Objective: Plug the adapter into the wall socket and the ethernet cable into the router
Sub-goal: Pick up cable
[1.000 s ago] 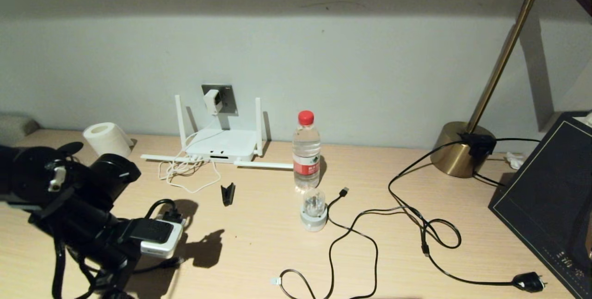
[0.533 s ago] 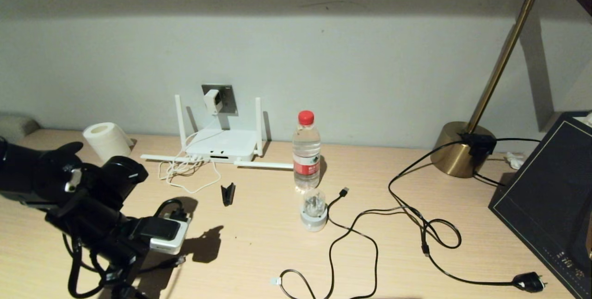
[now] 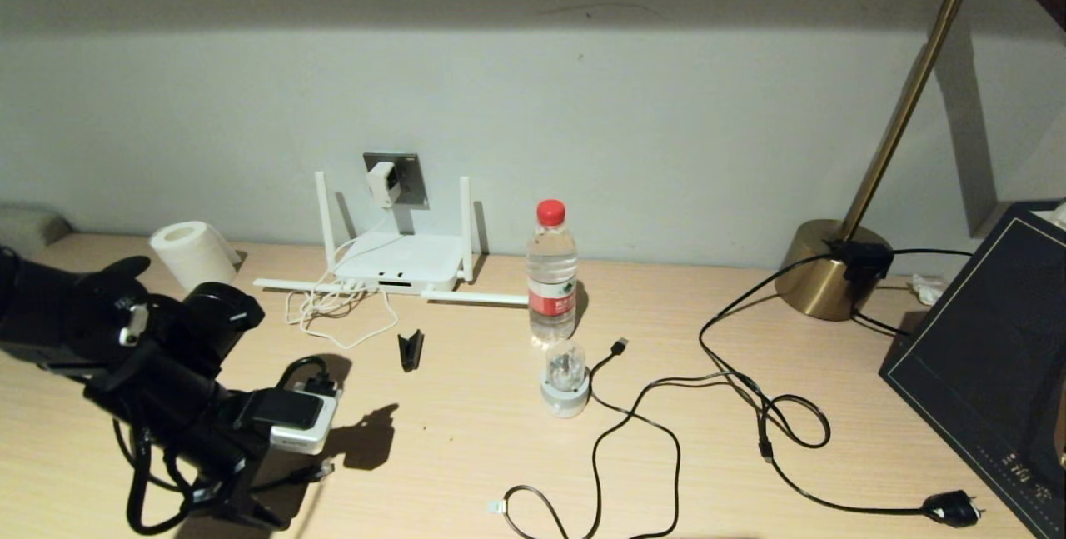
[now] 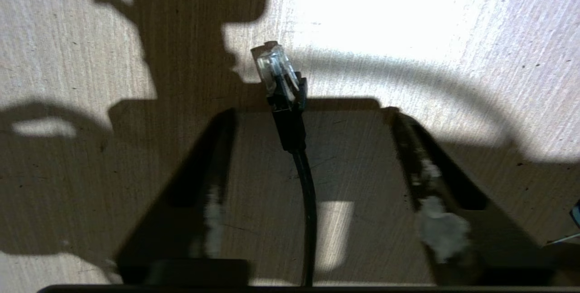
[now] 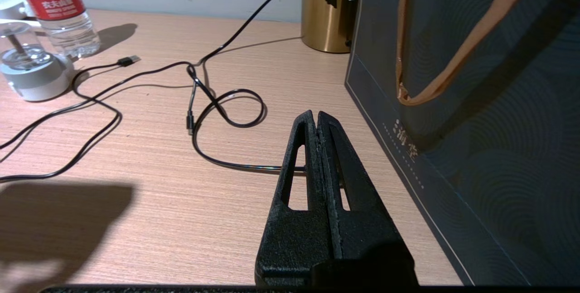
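While the adapter [image 3: 381, 182] already sits in the wall socket [image 3: 405, 175], with its thin white cord dropping to the router [image 3: 400, 262] below, only the cable half of the task looks open.

Left claw [image 4: 312, 184]: low over the near-left part of the table [image 3: 466, 447], fingers [image 4: 213, 202] spread on either side of the ethernet cable [image 4: 290, 121]. The cable runs up the middle of the gap and its clear plug lies just past the fingertips, pointing away from the wrist. Neither finger touches the cable here; nothing is pinched yet. Judgement: the claw straddles the black boot just behind the plug so that a squeeze there would leave the clear tip sticking out forward, free to enter a port.

In the head view the left arm covers most of the cable; a black loop shows beside the wrist.

Router: flat against the wall under the socket, ports facing the robot, two antennas up and two lying flat on the table. Well apart from the claw, so a carry toward the wall would follow the grasp.

Right claw [image 5: 319, 121]: parked, fingers pressed together on nothing, hanging over the table's right side next to a dark bag [image 5: 476, 103].

Risk: the plug could swing round if it is gripped off-centre.
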Robot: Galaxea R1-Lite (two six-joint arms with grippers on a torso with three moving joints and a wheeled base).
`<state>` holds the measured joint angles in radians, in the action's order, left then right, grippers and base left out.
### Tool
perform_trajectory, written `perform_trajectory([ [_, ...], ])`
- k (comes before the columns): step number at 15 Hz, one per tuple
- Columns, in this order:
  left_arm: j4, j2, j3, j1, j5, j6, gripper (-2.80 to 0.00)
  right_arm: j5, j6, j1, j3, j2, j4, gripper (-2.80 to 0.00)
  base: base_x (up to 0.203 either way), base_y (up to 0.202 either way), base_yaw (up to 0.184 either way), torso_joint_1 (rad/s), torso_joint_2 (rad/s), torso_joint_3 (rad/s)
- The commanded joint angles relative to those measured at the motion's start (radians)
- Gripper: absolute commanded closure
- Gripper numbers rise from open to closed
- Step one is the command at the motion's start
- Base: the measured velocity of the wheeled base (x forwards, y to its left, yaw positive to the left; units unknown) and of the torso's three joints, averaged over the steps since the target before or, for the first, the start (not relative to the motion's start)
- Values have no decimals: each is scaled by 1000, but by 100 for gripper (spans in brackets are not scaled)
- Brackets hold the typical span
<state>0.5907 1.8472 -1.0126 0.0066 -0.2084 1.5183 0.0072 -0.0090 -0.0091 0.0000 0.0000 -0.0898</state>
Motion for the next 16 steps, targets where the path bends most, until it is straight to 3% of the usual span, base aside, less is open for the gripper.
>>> perform_trajectory([
  [1, 9, 4, 2, 2, -2, 6, 0, 0, 0, 0, 35, 2, -1, 0, 0, 0, 0, 0, 0, 0],
  [8, 3, -28, 42, 1, -38, 8, 0, 0, 0, 0, 34, 2, -1, 0, 0, 0, 0, 0, 0, 0],
  [12, 13, -200, 90, 9, -172, 3, 0, 0, 0, 0, 35, 2, -1, 0, 0, 0, 0, 0, 0, 0],
  [16, 41, -470, 214, 35, -304, -29, 0, 0, -1, 0, 34, 2, -1, 0, 0, 0, 0, 0, 0, 0],
])
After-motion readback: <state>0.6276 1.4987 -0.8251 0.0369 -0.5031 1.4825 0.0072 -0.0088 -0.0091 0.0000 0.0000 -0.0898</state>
